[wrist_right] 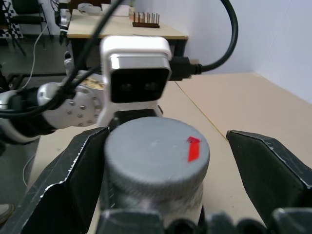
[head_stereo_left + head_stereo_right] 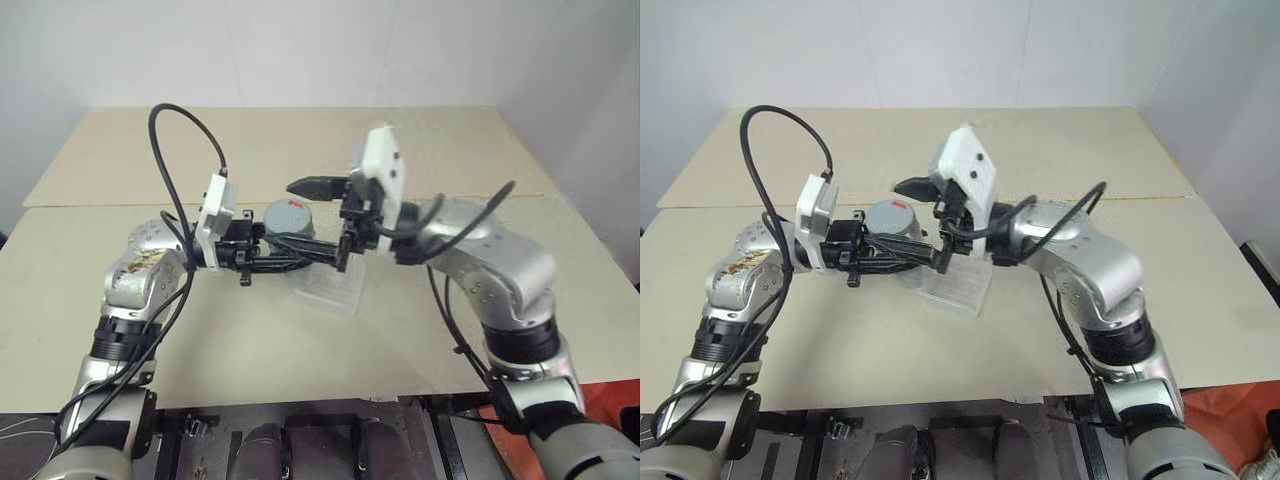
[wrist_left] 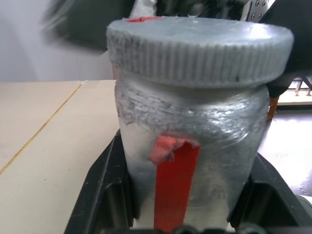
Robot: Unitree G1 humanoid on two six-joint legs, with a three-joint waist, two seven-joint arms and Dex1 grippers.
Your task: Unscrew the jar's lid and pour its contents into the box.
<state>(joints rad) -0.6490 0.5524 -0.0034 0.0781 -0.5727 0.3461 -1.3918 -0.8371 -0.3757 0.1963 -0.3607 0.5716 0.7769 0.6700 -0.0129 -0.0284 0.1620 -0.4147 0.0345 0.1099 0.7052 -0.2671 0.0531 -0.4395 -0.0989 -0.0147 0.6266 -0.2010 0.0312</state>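
Note:
My left gripper (image 2: 296, 246) is shut on the silvery-grey jar (image 2: 284, 228), holding it upright above the table; its black fingers (image 3: 102, 195) clamp the body on both sides of the red label strip. The grey ribbed lid (image 1: 156, 151), with a red mark on top, sits on the jar. Around the lid my right gripper (image 2: 305, 221) stands open, one finger on each side; the fingers (image 1: 273, 175) are apart from the lid's rim. The clear plastic box (image 2: 328, 290) lies on the table just below and right of the jar. The contents are hidden inside the jar.
The beige table (image 2: 300, 130) has a seam running across it behind the arms. Bare tabletop lies left, right and in front of the box. Its front edge (image 2: 330, 385) runs close to me.

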